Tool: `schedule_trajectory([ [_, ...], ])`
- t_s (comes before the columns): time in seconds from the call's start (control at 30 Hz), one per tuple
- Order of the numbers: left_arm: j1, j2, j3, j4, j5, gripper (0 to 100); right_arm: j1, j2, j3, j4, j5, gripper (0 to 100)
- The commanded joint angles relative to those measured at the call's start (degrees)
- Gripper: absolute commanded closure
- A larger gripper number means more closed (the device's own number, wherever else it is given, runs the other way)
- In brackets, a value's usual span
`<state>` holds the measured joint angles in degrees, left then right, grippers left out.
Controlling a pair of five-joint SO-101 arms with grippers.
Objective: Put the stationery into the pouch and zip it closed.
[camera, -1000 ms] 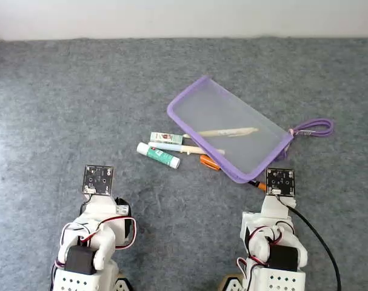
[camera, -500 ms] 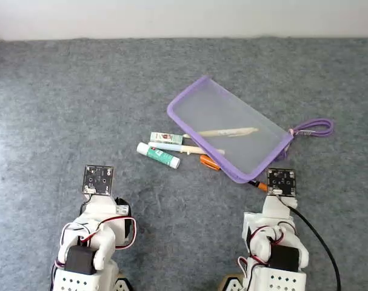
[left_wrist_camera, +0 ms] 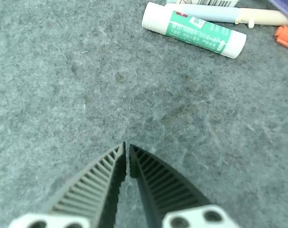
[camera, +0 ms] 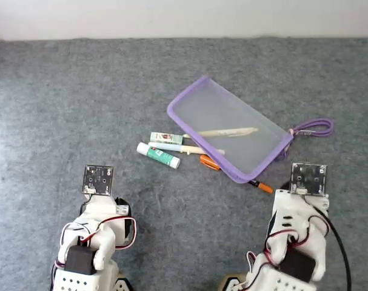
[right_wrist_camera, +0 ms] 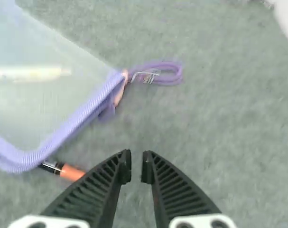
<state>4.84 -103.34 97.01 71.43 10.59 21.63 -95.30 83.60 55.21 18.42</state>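
Since the loose stationery has to go in first, what matters to us is how it lies from each claw. We read directions on the high view, with twelve o'clock at the far edge of the grey carpet point(camera: 62, 91). The glue stick point(camera: 158, 156) lies at about two o'clock from the left claw point(left_wrist_camera: 126, 147), well apart from it, with its long axis running ten to four. Just beyond it lie a pale pen point(camera: 177, 147), nearly nine to three, and a small box point(camera: 166, 138). We judge the left arm the nearer one for these three.

The orange pen point(camera: 260, 186) seems to run under the near corner of the purple pouch point(camera: 232, 121). Its free end lies at nine o'clock from the right arm, near it. The pouch itself stretches ten to four and lies over a cream pen point(camera: 229, 131). Its strap loop point(camera: 314, 127) sits at twelve o'clock from the right claw point(right_wrist_camera: 135, 159). We cannot tell whether the zip is open.

Both claws hold nothing: the left one's jaws are all but touching, and the right one's stand a narrow slit apart.

Against the frames from a second and half a second ago, our right arm has swung toward three o'clock, away from the pouch's corner, so the orange pen's tail end lies uncovered. The left arm has kept its place, and none of the stationery has shifted.
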Motion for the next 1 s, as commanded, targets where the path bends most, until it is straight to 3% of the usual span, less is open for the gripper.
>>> schedule_trajectory([
  [0.0,0.0,-0.44,-0.48,0.09,0.09,99,-0.13,11.82,-7.38,-4.97,0.97,94.3],
  [0.37,0.0,-0.44,-0.48,0.09,0.09,99,-0.04,70.11,-46.42,-6.29,0.62,99.0],
  [0.63,0.0,-0.44,-0.48,0.09,0.09,99,0.84,96.57,-66.55,-6.29,1.05,99.0],
  [0.97,0.0,-0.44,-0.48,0.09,0.09,99,-16.75,114.95,-85.45,-4.26,0.79,99.0],
])
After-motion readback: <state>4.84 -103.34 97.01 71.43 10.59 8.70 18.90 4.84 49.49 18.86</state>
